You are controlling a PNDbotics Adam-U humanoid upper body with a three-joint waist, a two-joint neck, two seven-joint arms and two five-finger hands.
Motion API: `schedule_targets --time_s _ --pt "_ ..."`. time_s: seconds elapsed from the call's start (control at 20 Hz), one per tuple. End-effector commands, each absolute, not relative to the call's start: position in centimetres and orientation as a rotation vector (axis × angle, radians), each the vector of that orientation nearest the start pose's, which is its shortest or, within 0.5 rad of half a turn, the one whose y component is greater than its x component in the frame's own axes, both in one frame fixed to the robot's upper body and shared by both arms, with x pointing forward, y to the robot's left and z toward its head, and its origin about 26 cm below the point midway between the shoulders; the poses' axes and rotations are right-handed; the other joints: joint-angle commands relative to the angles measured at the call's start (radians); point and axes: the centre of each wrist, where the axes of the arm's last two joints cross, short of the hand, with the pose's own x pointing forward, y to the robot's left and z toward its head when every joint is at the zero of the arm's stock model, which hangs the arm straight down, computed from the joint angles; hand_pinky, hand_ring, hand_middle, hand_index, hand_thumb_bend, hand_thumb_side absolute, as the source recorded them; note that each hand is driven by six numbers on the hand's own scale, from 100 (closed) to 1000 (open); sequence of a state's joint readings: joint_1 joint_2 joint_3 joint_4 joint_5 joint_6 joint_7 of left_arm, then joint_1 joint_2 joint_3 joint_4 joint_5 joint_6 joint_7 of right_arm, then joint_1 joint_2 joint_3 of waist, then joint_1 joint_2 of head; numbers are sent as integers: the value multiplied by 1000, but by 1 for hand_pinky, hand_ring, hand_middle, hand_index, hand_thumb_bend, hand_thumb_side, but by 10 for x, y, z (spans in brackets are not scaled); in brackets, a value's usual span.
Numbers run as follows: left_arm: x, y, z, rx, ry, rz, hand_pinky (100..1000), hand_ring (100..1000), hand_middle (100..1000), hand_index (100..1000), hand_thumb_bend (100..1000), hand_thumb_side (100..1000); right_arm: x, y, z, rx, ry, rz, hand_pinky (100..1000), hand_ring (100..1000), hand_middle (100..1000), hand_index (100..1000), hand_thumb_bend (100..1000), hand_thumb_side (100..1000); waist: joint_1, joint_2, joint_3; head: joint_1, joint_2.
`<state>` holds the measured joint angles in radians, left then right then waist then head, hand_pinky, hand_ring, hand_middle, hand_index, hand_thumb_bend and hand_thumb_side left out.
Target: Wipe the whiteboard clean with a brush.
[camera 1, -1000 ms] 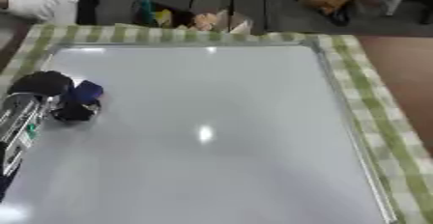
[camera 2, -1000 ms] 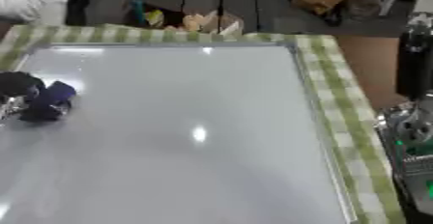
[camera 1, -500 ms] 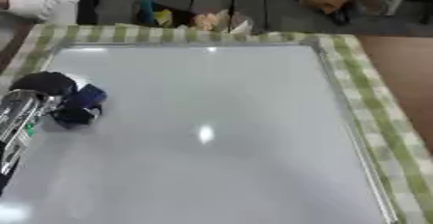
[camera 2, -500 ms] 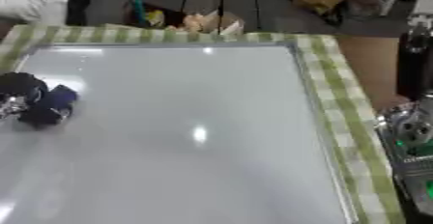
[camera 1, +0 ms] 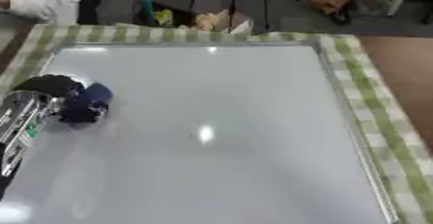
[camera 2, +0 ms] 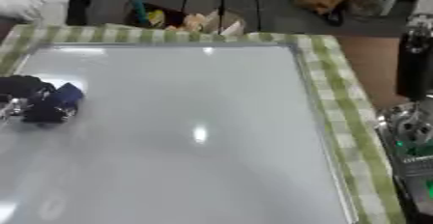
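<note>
Left hand [camera 1: 52,89] curls round the dark blue brush [camera 1: 86,105] on the whiteboard [camera 1: 220,136]; keep it flat, sweeping in overlapping strokes

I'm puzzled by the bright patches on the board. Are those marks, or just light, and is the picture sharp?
In the left eye view, the pale spot mid-way down the shiny white whiteboard is lamp glare, not ink; the robot's black left hand with its dark blue brush looks smeared. In the right eye view, the same glare shows and everything is soft.
</note>
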<state>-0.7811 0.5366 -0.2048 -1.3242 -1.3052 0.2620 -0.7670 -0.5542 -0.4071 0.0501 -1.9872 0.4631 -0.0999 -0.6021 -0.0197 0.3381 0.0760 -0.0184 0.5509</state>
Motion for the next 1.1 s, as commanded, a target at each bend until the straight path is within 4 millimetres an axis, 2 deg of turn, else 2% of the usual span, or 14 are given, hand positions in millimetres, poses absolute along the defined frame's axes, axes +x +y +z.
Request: schedule_targets --time_s 0.05,0.65,0.7,1.1 --pt "427 273 233 1263 -815 -1382 470 734 760 901 257 963 310 -235 281 1004 3174 9 822 888 713 830 100 1000 2 -21 1 2 -8" --pt "426 273 237 1274 -814 -1385 490 755 781 907 269 950 310 -235 280 1000 3179 3 823 889 712 830 100 1000 5 -21 2 1 -8" --pt "426 272 236 1267 -818 -1388 561 810 812 931 326 932 310 -235 280 1000 3179 3 823 889 712 830 100 1000 5 -22 2 2 -9" --pt "427 273 238 1274 -845 -1371 523 780 774 910 302 934 310 -235 279 999 3180 1 823 889 712 831 100 1000 5 -23 2 4 -12"
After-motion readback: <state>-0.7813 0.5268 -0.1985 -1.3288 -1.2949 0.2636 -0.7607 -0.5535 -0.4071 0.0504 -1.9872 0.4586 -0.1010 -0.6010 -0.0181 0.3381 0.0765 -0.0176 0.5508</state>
